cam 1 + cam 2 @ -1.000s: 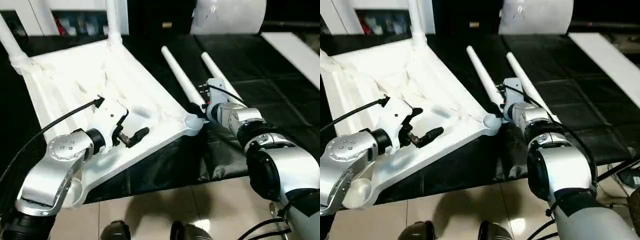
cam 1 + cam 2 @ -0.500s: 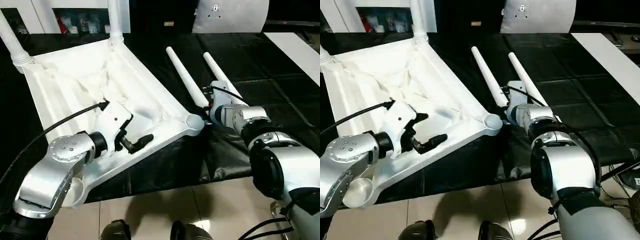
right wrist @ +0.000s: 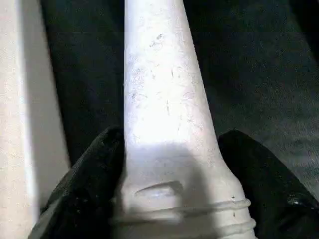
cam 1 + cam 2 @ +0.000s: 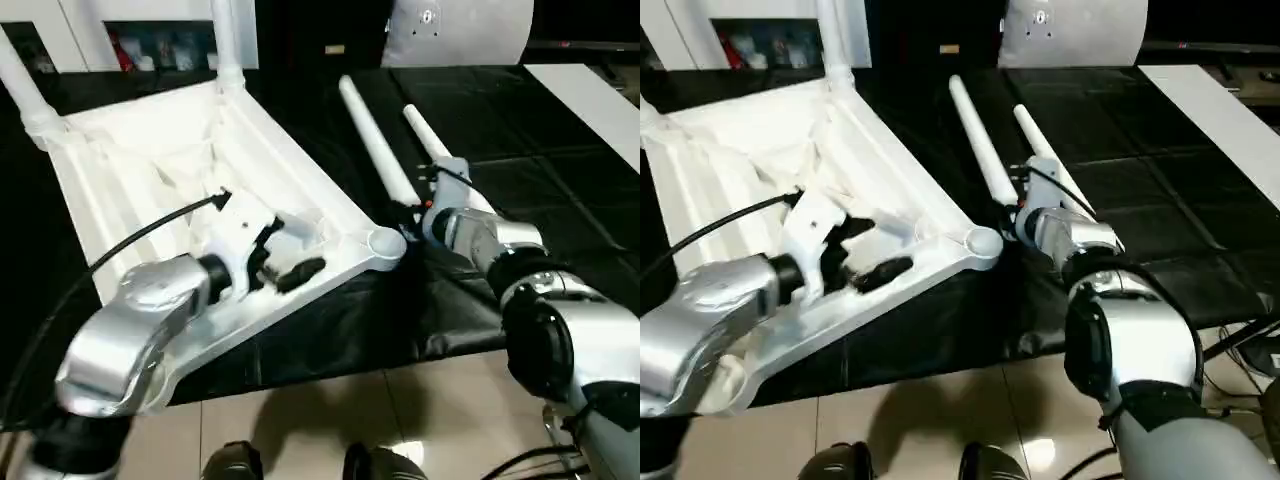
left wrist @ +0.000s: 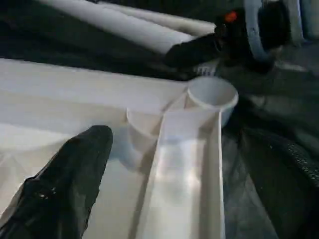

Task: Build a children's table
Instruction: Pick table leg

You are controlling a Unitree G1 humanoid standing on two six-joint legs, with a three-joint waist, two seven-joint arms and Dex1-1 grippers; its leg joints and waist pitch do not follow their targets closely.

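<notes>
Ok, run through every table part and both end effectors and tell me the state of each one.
Table top: upside down, ribs up.
Two far legs: standing in sockets.
Near corner socket: empty.
Gripped leg: held at its thick end.
Other loose leg: lying on the black mat.
Right end effector: shut on gripped leg.
Left end effector: open, over the underside.

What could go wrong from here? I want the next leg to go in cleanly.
1. The right gripper grips the leg close to its threaded end, so the long free end may sag or swing and could knock the other loose leg.
2. The left gripper hovers open over the tabletop without holding it, so pressing into the empty corner socket might slide it on the black mat.
</notes>
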